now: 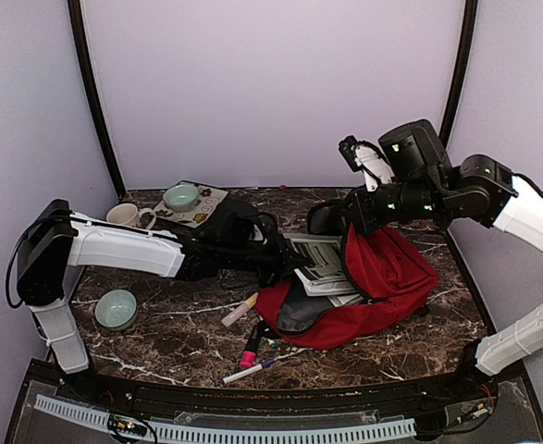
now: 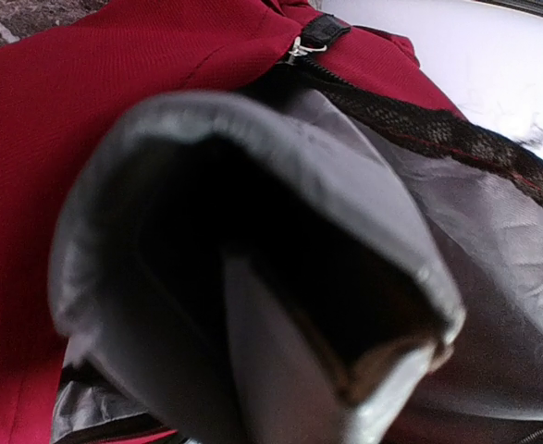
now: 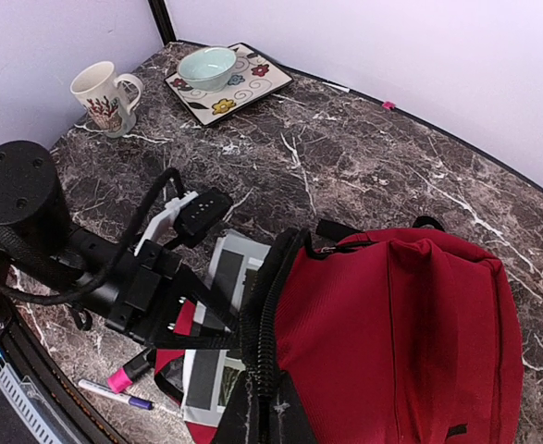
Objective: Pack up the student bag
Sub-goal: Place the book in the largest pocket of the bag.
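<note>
Packing step in hand: loading. The bag [image 1: 391,277] lies at 3 o'clock on the worktop [image 1: 183,338], mouth facing 9 o'clock. The right tool [image 1: 352,215], closed, appears to pinch the bag's upper rim and hold the mouth up. The left tool [image 1: 288,262], nearly closed, seems to grip the edge of a booklet [image 1: 322,264] half inside. Next move, as judged: push the booklet deeper past the grey lining, then release.

Counts: one bag, at least two booklets, three pens [image 1: 251,350] at 6 o'clock, one mug [image 1: 126,215], one plate [image 1: 211,205], two bowls [image 1: 180,196] [image 1: 116,308].
</note>
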Available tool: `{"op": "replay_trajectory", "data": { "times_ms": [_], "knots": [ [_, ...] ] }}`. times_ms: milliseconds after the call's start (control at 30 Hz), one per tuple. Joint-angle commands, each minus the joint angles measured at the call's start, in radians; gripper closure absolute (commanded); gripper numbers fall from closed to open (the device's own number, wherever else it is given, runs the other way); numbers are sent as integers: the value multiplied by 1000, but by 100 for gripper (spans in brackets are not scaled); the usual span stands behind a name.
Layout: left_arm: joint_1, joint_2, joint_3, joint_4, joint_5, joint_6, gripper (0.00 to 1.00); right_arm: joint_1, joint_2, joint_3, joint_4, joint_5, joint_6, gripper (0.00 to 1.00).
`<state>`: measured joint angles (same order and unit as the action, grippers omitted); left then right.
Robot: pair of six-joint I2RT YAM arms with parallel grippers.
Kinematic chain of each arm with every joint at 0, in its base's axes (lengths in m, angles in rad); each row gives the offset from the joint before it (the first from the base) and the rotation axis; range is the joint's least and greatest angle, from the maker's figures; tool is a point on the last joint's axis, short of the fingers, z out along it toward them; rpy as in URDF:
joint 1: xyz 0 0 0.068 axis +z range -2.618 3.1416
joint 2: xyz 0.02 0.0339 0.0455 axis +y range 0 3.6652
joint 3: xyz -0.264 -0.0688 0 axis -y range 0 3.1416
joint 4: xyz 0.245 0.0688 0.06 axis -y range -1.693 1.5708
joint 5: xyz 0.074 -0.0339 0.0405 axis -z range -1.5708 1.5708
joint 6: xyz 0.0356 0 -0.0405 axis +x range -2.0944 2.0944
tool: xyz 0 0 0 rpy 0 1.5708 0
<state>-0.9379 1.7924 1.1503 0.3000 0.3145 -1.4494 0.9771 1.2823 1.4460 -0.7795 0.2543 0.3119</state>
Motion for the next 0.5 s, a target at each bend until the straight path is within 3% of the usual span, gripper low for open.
{"op": "replay_trajectory", "data": {
  "times_ms": [0, 267, 467],
  "knots": [
    [4, 53, 83, 49, 40, 4, 100, 3, -39, 32, 47, -9, -3, 100],
    [5, 162, 162, 40, 23, -22, 100, 4, -68, -8, 33, 4, 0, 100],
    [4, 313, 348, -7, 56, -11, 100, 3, -64, -15, -1, 100, -24, 100]
  ]
}}
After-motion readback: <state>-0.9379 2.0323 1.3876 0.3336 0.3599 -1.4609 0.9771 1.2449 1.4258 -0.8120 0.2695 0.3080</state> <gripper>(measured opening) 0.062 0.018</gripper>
